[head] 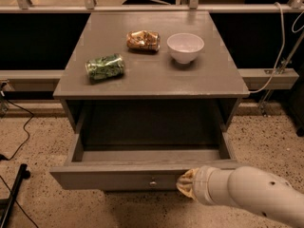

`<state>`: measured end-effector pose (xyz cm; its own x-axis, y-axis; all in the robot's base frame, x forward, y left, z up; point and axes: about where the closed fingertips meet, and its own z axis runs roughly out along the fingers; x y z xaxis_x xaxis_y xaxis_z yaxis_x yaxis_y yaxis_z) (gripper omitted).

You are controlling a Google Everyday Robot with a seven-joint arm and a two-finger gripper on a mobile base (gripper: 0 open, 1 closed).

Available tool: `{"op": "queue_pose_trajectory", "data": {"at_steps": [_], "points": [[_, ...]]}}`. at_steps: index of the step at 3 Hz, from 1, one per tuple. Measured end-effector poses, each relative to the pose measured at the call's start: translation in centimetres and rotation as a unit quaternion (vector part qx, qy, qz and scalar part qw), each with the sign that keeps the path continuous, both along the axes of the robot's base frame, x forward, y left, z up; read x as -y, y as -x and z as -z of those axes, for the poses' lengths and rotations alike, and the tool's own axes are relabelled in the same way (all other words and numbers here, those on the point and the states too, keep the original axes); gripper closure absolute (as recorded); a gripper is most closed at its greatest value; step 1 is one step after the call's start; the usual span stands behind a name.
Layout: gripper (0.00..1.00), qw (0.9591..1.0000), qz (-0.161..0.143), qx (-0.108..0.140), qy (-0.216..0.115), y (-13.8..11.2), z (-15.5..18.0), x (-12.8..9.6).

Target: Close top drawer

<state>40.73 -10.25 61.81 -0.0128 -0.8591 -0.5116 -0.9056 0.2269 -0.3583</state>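
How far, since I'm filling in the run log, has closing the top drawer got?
Done: the gripper is down at the front panel of the top drawer, just right of its knob. In hand: the push, with the drawer already moving in. Left: the rest of the push, since the drawer stands pulled far out with its inside showing.
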Motion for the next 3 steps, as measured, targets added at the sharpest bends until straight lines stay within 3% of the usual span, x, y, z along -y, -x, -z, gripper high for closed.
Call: {"op": "queue_pose_trajectory", "data": {"at_steps": [1,2,3], "points": [[1.00,0.9998,0.014,0.012,-0.006,-3.4,0.5,-0.1],[1.00,0.9998,0.014,0.012,-0.006,-3.4,0.5,-0.1],[1.00,0.9995,0.009,0.029,-0.002,-5.3,0.7,-0.3]]}}
